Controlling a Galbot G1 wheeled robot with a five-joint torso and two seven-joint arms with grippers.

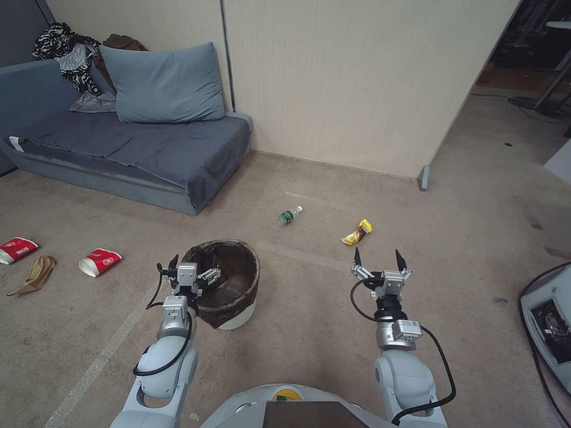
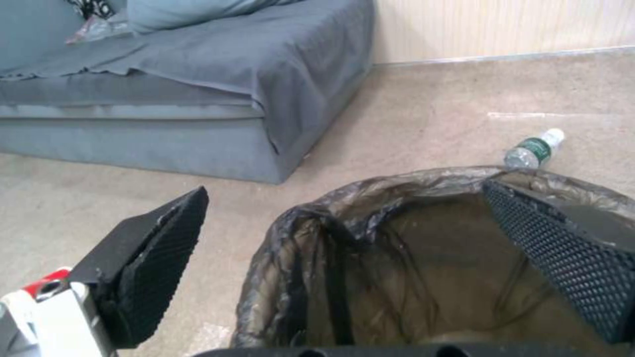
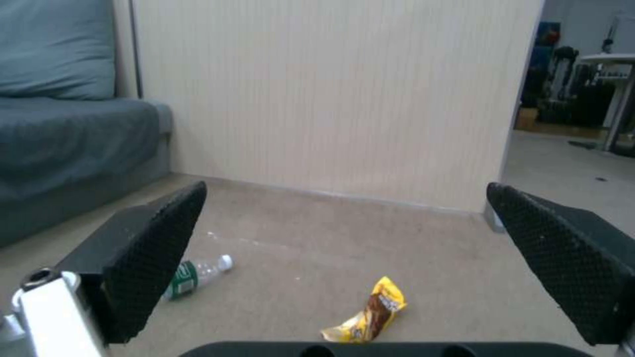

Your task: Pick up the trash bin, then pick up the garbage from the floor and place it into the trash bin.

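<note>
Both arms reach forward from the robot's body at the near edge of the head view. Largest in the room, the grey sofa [image 1: 128,151] stands against the beige wall [image 1: 357,77] on the left, with a blue-grey pillow [image 1: 163,83] and a zebra-striped cloth [image 1: 65,50] at its back. On the carpet in front of the robot sits the trash bin [image 1: 235,318], white with a dark brown liner [image 2: 397,238] folded over its rim. At that rim is the left gripper [image 1: 189,274], its fingers spread wide: in the left wrist view one pad [image 2: 569,258] is inside the bin against the liner and the other pad [image 2: 158,263] is outside, clear of the wall, so nothing is clamped. Off to the right, the right gripper [image 1: 380,261] hovers above bare carpet with its fingers far apart and nothing between them. Garbage lies scattered: two red-and-white paper cups [image 1: 99,262] and a tan paper bag [image 1: 35,274] on the far left, a clear bottle with a green label [image 1: 289,216] beyond the bin, and a yellow snack wrapper [image 1: 357,233] just ahead of the right gripper
</note>
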